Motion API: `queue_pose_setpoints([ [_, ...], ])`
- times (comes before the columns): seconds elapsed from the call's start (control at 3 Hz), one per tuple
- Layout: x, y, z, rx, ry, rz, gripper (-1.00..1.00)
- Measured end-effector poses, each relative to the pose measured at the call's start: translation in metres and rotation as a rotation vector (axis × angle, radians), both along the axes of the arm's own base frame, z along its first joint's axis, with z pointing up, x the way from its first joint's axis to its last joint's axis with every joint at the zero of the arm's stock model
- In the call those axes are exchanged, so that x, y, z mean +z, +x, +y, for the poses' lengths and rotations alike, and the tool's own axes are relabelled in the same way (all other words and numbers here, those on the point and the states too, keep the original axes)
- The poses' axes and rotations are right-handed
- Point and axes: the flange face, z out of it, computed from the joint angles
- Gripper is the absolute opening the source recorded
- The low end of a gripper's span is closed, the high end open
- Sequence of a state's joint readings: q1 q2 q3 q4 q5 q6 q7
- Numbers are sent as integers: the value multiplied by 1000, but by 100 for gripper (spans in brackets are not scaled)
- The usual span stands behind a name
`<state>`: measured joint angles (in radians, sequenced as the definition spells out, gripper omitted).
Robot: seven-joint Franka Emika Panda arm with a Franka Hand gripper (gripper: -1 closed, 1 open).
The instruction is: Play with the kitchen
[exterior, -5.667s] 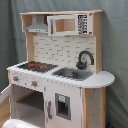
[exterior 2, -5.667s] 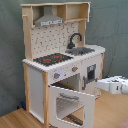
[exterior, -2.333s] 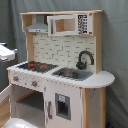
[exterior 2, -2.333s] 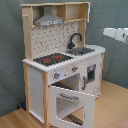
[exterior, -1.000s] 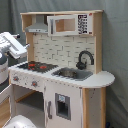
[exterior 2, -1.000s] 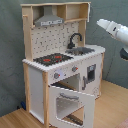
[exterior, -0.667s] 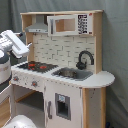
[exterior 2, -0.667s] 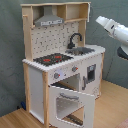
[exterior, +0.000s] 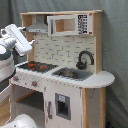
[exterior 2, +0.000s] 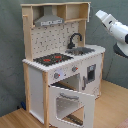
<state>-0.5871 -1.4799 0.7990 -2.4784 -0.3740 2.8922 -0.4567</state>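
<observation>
Pincer (exterior 2: 101, 15) on the white arm hangs high beside the kitchen (exterior 2: 60, 65), apart from it, finger spread impossible to tell. Kitchen stands on the wood floor, oven door (exterior 2: 70, 105) swung open sideways. Risk: a low approach could catch the arm on that projecting door.

A grey-green fabric backdrop (exterior: 114, 45) hangs behind the scene in both exterior views; below it, a light wooden floor (exterior 2: 112, 107) in the second exterior view.
</observation>
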Motion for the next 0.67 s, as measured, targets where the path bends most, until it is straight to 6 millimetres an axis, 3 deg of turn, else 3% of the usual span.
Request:
queue_pose_setpoints([
  [0.67,25,11,-26,-63,183,-128,100],
])
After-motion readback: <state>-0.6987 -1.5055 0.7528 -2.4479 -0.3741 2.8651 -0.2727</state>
